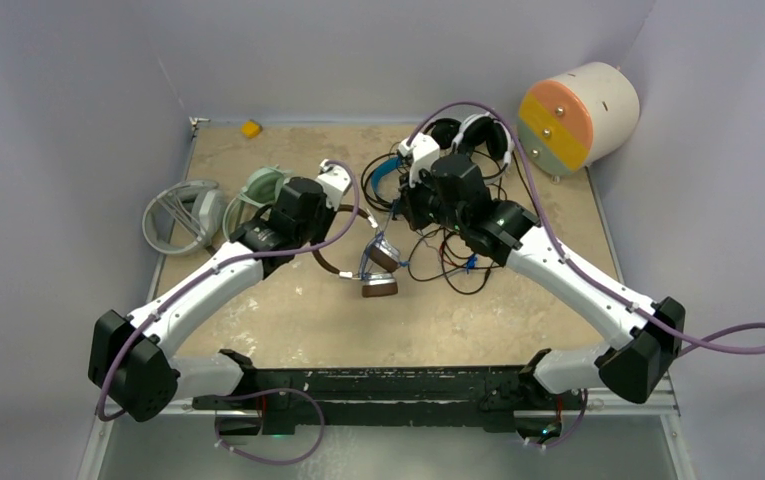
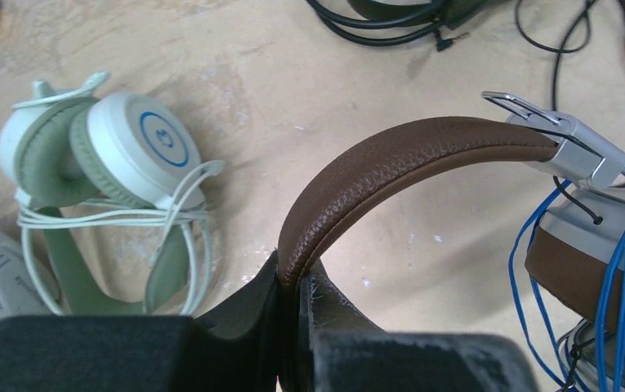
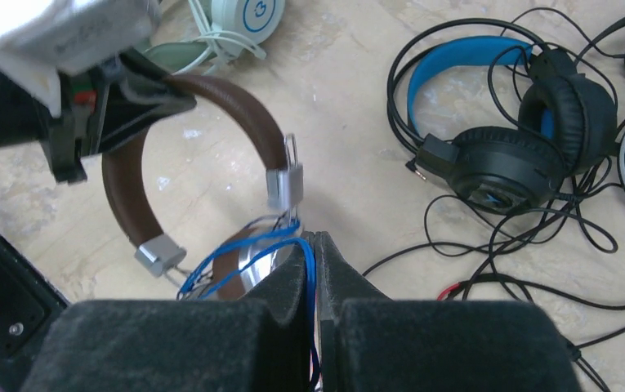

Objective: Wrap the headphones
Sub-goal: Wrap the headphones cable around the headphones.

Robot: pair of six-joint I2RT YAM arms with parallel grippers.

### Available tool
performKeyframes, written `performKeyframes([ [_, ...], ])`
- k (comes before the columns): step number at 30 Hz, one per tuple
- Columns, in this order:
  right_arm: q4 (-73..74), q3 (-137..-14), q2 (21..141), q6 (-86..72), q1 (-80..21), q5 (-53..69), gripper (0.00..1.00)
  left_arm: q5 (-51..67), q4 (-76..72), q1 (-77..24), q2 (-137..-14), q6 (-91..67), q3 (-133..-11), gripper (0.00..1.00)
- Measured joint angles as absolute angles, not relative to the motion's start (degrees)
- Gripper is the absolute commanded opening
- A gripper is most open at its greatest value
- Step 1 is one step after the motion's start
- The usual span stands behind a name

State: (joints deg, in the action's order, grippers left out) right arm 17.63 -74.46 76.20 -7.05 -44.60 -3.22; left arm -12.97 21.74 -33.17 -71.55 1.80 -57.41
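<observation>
Left gripper [image 2: 292, 282]: clenched on headband of brown headphones [image 2: 390, 159].
Right gripper [image 3: 313, 247]: pinching their blue cable [image 3: 235, 255].
Green headphones [image 2: 133, 147]: near brown headphones, apart.

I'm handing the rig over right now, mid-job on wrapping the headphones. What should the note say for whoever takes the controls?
Left claw: shut on the headband of the brown headphones, mid-table.
Right claw: shut on their blue cable, close to an ear cup.
Done: the mint-green headphones, to the left, look wrapped, with the cable wound round the band.
Left: the blue cable hangs in loose loops. The black headphones with blue band and the black-and-white headphones lie at the far side among tangled cables. The grey headphones are at the far left, and I cannot tell whether their cable is wrapped.
</observation>
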Motion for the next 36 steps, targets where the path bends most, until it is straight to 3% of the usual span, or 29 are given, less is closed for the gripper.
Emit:
performKeyframes([
  [15,17.1,-75.2,79.4,-9.1,-36.4,-1.7,0.0,-2.4,21.9,-35.2,-71.5,2.0,-57.3,0.0],
  [24,9.0,-60.5,78.5,-13.0,-34.7,-2.0,0.0,9.5,24.6,-34.8,-70.9,-10.5,-59.7,0.0],
  [36,-2.1,-46.8,70.7,-17.0,-34.7,-2.0,0.0,11.7,37.1,-32.1,-70.9,-26.1,-75.4,0.0],
])
